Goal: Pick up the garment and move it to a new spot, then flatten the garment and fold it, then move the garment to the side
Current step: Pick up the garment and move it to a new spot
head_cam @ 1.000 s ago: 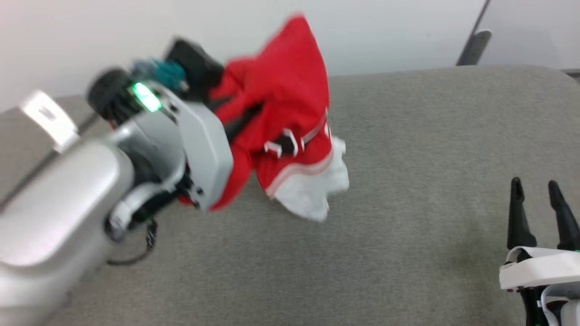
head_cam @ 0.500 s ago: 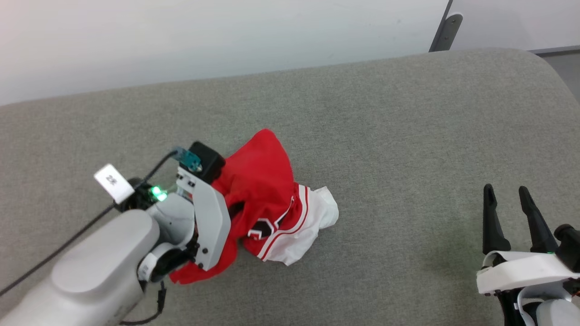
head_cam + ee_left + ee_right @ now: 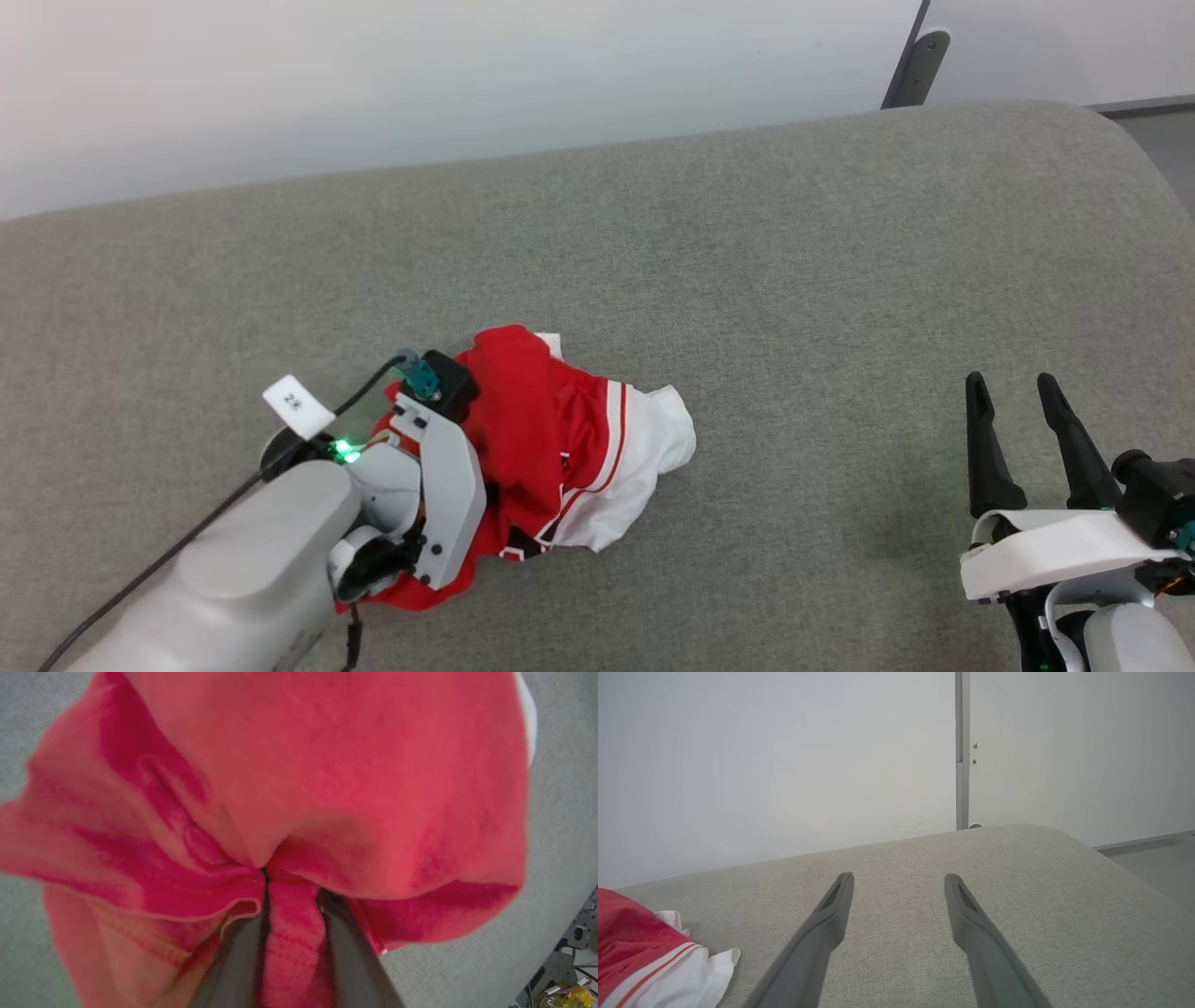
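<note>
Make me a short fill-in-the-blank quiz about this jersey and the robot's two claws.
1. The red jersey has a ____ sleeve.
2. The right claw stands ____, with nothing between its fingers.
3. A fold of the ____ sits between the fingers of the left claw.
4. The jersey rests on a ____ padded surface.
Missing words: white; open; jersey; grey.

A grey fabric-covered tabletop with a rounded corner stands before a white wall; a grey post rises behind that corner.
</note>
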